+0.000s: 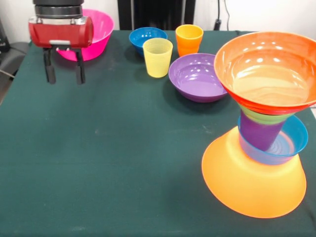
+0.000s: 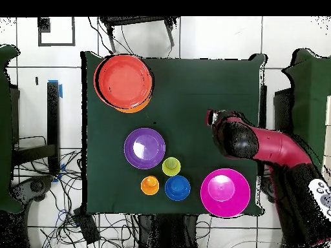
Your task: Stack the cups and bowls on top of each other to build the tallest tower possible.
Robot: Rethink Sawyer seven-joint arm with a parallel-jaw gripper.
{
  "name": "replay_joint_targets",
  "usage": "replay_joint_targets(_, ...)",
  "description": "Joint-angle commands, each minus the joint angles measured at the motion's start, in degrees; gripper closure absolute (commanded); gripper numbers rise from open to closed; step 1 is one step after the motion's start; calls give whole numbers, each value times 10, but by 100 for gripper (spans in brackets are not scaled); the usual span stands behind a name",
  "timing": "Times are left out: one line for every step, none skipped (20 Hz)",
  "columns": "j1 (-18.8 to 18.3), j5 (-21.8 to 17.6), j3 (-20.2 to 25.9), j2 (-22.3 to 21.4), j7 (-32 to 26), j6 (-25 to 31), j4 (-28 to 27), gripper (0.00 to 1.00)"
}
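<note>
**Tower standing at the near corner, gripper empty over the table's left side**

At about four o'clock in the front view, nearest the camera, stands the tower [image 1: 256, 143]. Its base is the big yellow-orange bowl [image 1: 252, 185], turned upside down, likely so the wide rim gives firm footing. On it sits a light blue bowl [image 1: 291, 140] right way up, cradling the purple cup [image 1: 260, 133]. Above that shows a green bowl [image 1: 264, 117], and the orange-red bowl [image 1: 269, 71] crowns the stack, mouth up and wider than its support, so it looks top-heavy.

Further back, toward one o'clock, the purple bowl [image 1: 197, 76] rests on the table [image 1: 98, 148], with the yellow cup [image 1: 157, 57] just beside it. Behind them are the dark blue bowl [image 1: 144, 37] and the orange cup [image 1: 189, 39].

Nearer than the purple bowl, at eleven o'clock, the gripper [image 1: 64, 74] hangs with its fingers spread and nothing between them. The pink bowl [image 1: 98, 29] lies well behind it, outside the jaws; the tower is well apart, across the table at roughly four o'clock from them.
</note>
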Motion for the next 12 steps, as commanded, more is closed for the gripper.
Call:
replay_joint_targets(92, 1, -141, -63, 147, 54, 62, 0)
replay_joint_targets(98, 10, -152, -67, 151, 60, 65, 0)
replay_joint_targets(101, 20, -158, -70, 154, 66, 70, 0)
replay_joint_targets(107, 28, -169, -71, 160, 72, 73, 0)
replay_joint_targets(114, 36, -182, -73, 168, 77, 75, 0)
replay_joint_targets(121, 43, -194, -75, 176, 81, 78, 0)
replay_joint_targets(127, 52, -205, -76, 184, 86, 81, 0)
replay_joint_targets(135, 56, -219, -76, 195, 85, 81, 0)
replay_joint_targets(140, 67, -229, -73, 206, 91, 83, 0)
replay_joint_targets(147, 73, -240, -69, 216, 90, 82, 0)
replay_joint_targets(150, 79, -247, -65, 224, 88, 83, 0)
replay_joint_targets(152, 88, -252, -59, 233, 83, 89, 0)
